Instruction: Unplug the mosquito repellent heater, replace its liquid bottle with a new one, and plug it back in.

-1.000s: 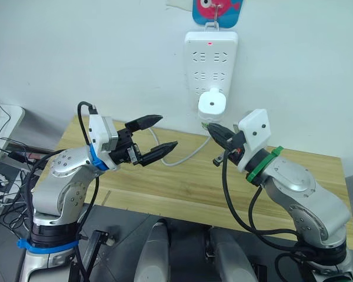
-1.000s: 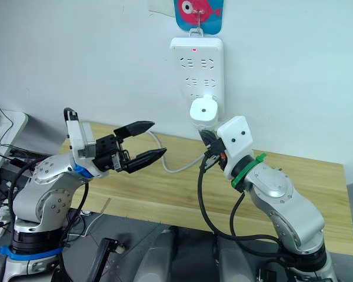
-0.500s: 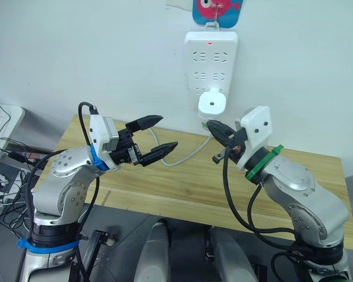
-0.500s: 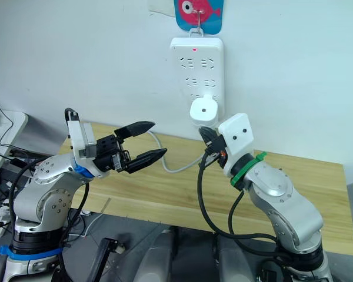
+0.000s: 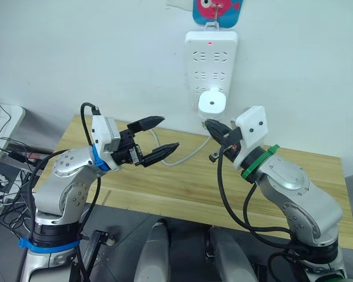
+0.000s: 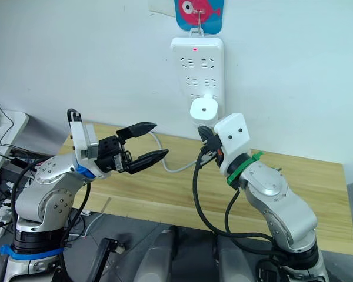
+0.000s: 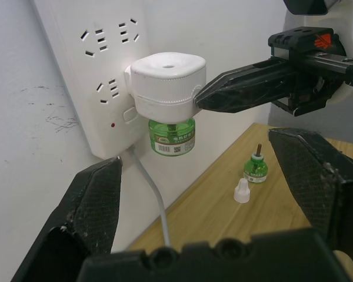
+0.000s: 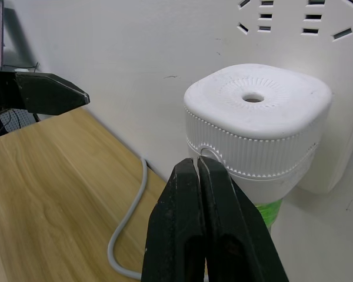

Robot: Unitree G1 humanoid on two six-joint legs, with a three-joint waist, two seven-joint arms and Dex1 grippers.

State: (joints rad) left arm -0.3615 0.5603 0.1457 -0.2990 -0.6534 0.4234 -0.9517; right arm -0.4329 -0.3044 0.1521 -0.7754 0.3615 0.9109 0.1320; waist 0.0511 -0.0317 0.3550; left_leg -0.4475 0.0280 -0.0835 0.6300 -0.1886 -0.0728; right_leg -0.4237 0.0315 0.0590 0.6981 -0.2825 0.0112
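Note:
The white mosquito repellent heater (image 5: 212,103) is plugged into the lowest socket of the wall power strip (image 5: 210,56). A green labelled bottle (image 7: 172,136) sits in its underside. My right gripper (image 5: 207,123) is shut, with nothing between its fingers. Its tips (image 8: 198,163) touch the heater's ribbed side (image 8: 253,135). A bare-wick liquid bottle (image 7: 256,169) stands on the table, and a loose white pointed cap (image 7: 241,191) lies beside it. My left gripper (image 5: 169,133) hangs open over the table, left of the heater and apart from it.
A white cable (image 5: 188,154) runs from the power strip down onto the wooden table (image 5: 182,182). The table stands against the white wall. Loose cables and a small white stand (image 5: 0,117) are off to the far left.
My right gripper has barely moved. The left arm has barely shifted.

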